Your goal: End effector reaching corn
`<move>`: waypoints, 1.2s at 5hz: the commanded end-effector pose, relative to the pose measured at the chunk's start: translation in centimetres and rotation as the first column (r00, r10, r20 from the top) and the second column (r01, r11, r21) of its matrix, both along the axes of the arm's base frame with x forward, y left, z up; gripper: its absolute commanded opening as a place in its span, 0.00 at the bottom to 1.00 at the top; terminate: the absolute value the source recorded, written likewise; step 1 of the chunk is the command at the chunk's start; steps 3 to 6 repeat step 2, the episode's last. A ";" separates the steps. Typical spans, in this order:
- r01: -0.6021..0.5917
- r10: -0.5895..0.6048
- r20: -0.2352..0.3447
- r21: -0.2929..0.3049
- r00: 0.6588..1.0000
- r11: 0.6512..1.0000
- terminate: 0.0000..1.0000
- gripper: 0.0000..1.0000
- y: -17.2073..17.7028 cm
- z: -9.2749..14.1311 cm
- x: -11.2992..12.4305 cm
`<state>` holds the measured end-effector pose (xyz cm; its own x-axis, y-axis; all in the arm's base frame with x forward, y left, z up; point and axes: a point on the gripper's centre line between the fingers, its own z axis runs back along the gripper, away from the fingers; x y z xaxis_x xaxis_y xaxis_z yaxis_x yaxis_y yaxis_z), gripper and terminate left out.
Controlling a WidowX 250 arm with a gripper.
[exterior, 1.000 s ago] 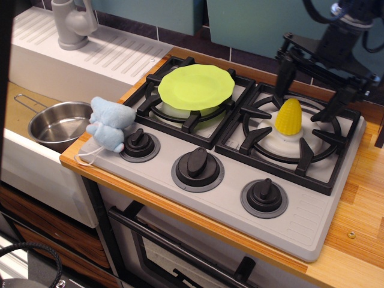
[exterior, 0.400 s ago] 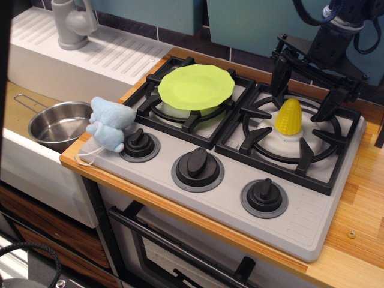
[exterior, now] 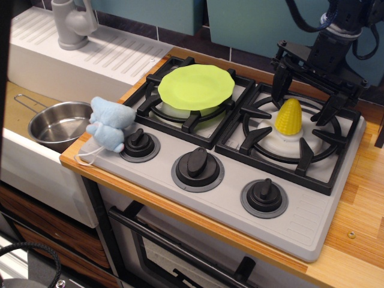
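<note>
The yellow toy corn (exterior: 288,117) stands upright on the white burner cap of the right burner, inside the black grate (exterior: 300,157). My black gripper (exterior: 303,102) hangs just behind and above the corn. It is open, with one finger (exterior: 280,84) to the corn's left and the other finger (exterior: 329,111) to its right. The fingers straddle the corn from behind and do not touch it. Black cables rise from the gripper at the top right.
A lime-green plate (exterior: 196,87) lies on the left burner. A light blue plush toy (exterior: 109,125) sits at the stove's front left corner. A steel pot (exterior: 55,124) sits in the sink. Three black knobs (exterior: 197,162) line the stove front. A grey faucet (exterior: 72,23) stands far left.
The gripper has hardly moved, staying close behind the corn. The corn and all else have stayed still.
</note>
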<state>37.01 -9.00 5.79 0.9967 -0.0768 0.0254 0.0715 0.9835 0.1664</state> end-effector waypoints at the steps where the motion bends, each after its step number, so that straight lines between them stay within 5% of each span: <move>1: -0.003 0.004 0.063 -0.015 0.998 1.000 0.00 1.00 -0.3 1.6 0.5; 2: 0.005 -0.004 0.082 -0.004 0.997 1.000 1.00 1.00 0.2 0.7 0.1; 6: 0.005 -0.004 0.082 -0.004 0.997 1.000 1.00 1.00 0.2 0.7 0.1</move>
